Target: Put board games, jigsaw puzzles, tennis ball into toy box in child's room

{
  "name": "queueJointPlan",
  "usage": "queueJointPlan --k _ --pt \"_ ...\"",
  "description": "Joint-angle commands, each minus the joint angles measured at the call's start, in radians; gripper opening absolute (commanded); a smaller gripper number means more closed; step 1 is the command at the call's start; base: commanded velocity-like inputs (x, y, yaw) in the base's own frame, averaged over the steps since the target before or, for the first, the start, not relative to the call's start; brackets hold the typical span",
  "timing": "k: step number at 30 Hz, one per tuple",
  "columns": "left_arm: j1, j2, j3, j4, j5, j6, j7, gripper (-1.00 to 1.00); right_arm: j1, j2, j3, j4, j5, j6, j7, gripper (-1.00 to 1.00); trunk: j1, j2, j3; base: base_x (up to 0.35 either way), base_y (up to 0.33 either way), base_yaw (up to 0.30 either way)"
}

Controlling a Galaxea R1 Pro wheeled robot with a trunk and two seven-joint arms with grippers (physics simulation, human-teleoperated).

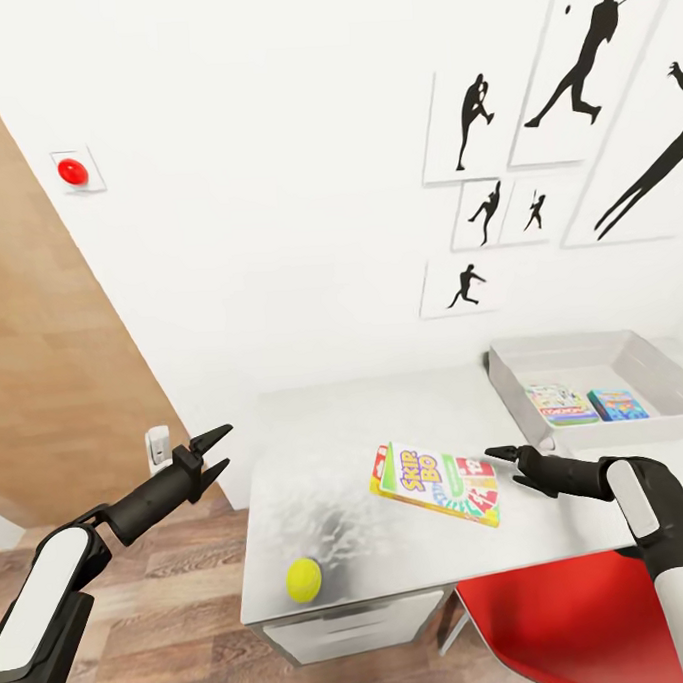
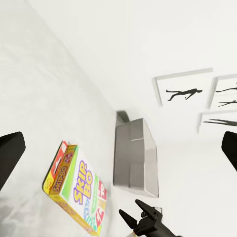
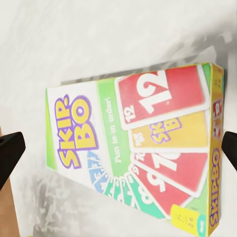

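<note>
A yellow-green-red Skip-Bo board game (image 1: 434, 482) lies flat on the pale table (image 1: 316, 433). My right gripper (image 1: 510, 468) hovers open at its right end, and in the right wrist view the box (image 3: 143, 153) lies below the open right gripper (image 3: 120, 150). The tennis ball (image 1: 303, 580) rests near the table's front left corner. The light-grey toy box (image 1: 593, 368) at the back right holds a Monopoly box (image 1: 562, 404) and a small blue box (image 1: 617, 404). My left gripper (image 1: 212, 453) is open beyond the table's left edge, facing the Skip-Bo box (image 2: 76, 190). The jigsaw puzzles and bed are out of view.
A red chair (image 1: 576, 620) stands under the table's front right. White drawers (image 1: 356, 626) sit below the front edge. Black silhouette pictures (image 1: 568, 79) and a red round button (image 1: 72, 172) are on the white wall. A wooden panel (image 1: 43, 377) runs along the left.
</note>
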Motion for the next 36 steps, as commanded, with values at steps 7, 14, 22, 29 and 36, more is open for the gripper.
queueJointPlan --k 7,14,22,29,36 --pt "-0.001 0.0 0.001 0.0 0.006 0.005 0.004 1.0 -0.001 0.001 -0.002 0.0 0.01 0.004 0.01 1.0 0.0 -0.002 -0.013 0.0 0.0 0.0" --pt "-0.001 0.0 0.001 0.0 0.006 0.005 0.004 1.0 -0.001 0.001 -0.001 0.0 0.01 0.004 0.01 1.0 0.0 -0.002 -0.025 0.0 0.0 0.0" --pt "-0.001 -0.001 0.001 0.0 0.006 0.005 0.004 1.0 -0.001 0.001 -0.001 0.0 0.009 0.004 0.01 1.0 0.0 -0.002 -0.038 0.0 0.0 0.0" --pt "-0.001 -0.001 0.001 0.0 0.005 0.005 0.005 1.0 -0.001 0.001 -0.001 0.0 0.01 0.004 0.01 1.0 0.0 -0.002 -0.047 0.0 0.0 0.0" --pt "-0.001 -0.001 0.001 0.0 0.005 0.005 0.005 1.0 -0.001 0.001 -0.001 0.0 0.012 0.004 0.01 1.0 0.0 -0.002 -0.05 0.0 0.0 0.0"
